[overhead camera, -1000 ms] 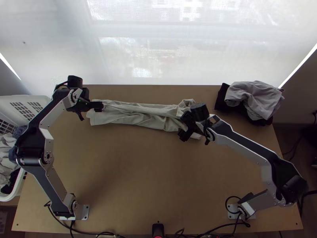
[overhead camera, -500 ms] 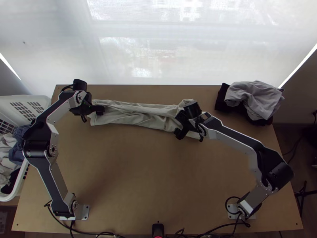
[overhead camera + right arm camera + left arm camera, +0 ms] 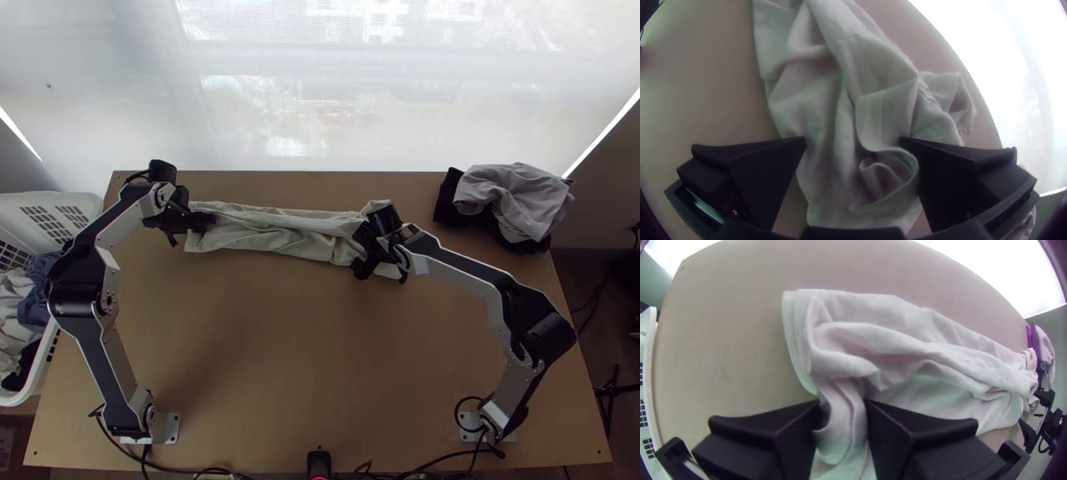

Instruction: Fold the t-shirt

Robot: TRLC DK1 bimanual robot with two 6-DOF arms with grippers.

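Observation:
The pale t-shirt (image 3: 280, 234) lies as a long, wrinkled strip across the far part of the table. My left gripper (image 3: 210, 218) is at its left end; in the left wrist view, my left gripper (image 3: 843, 411) is shut on a bunched ridge of the t-shirt (image 3: 902, 344). At the strip's right end is my right gripper (image 3: 358, 250). In the right wrist view, my right gripper (image 3: 852, 141) stands open, its fingers wide apart on both sides of the t-shirt (image 3: 880, 66), with a curled fold between them.
A grey cloth (image 3: 512, 196) lies heaped on a black one (image 3: 450, 196) at the table's far right corner. A white basket (image 3: 84, 205) holding clothes stands beside the left edge. Bare wood (image 3: 296, 344) spreads between the arms.
My left gripper has shifted slightly right and down in the top view, and its fingers have closed on the cloth. My right gripper has moved slightly left, its arm's elbow swinging inward.

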